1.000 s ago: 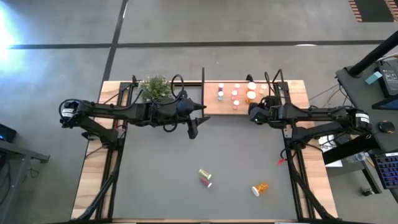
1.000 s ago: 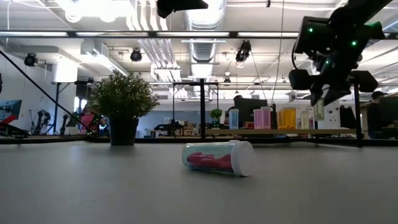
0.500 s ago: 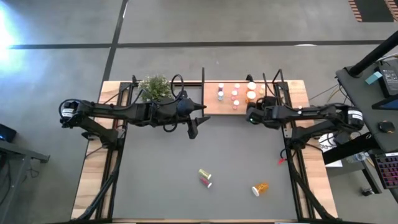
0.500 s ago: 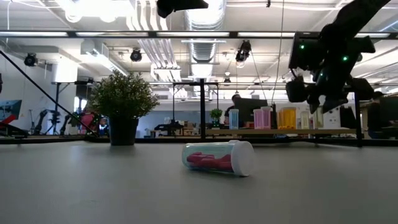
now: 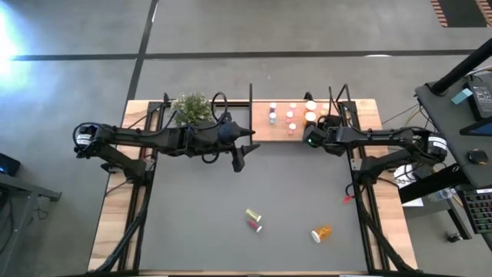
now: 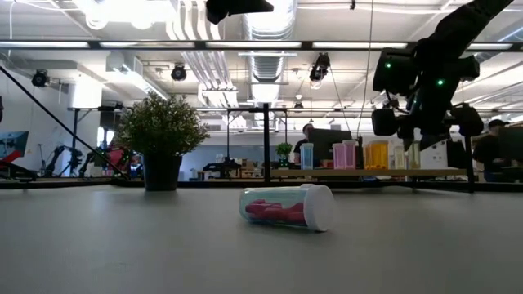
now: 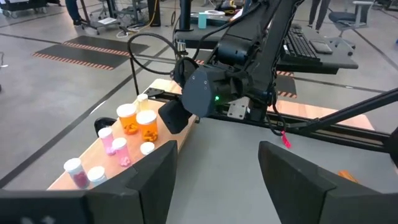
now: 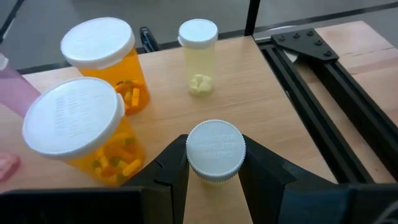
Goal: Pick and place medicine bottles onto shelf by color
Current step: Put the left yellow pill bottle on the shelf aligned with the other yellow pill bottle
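The shelf (image 5: 261,129) is a light wooden board at the table's far edge. On it stand pink (image 5: 273,118), orange (image 8: 99,53) and pale yellow-green (image 8: 198,56) bottles. My right gripper (image 5: 310,138) is over the shelf's right part, shut on a white-capped bottle (image 8: 216,149). My left gripper (image 5: 238,160) is open and empty, high above the table near the shelf's left end. A yellow-green bottle (image 5: 253,215), a pink one (image 5: 254,225) and an orange one (image 5: 321,232) lie on their sides near the table's front. My right gripper pinches the white-capped bottle between its two fingers (image 8: 171,177), just below the cap (image 8: 216,146). The fingers point down at a slant over the shelf. The bottle stands upright in the hold. Whether its base touches the board is hidden by the cap and fingers.
A green bushy plant (image 5: 192,108) in a dark pot stands left of the shelf. Thin black posts (image 5: 251,96) rise at the shelf's edges. A black frame rail (image 8: 311,81) runs beside the shelf's right end. The pink bottle also shows lying in the low view (image 6: 286,207).
My right gripper, still shut on the white-capped bottle, has gone a little toward the table's left and far edge, along the shelf. The bottle has stayed upright in the hold.
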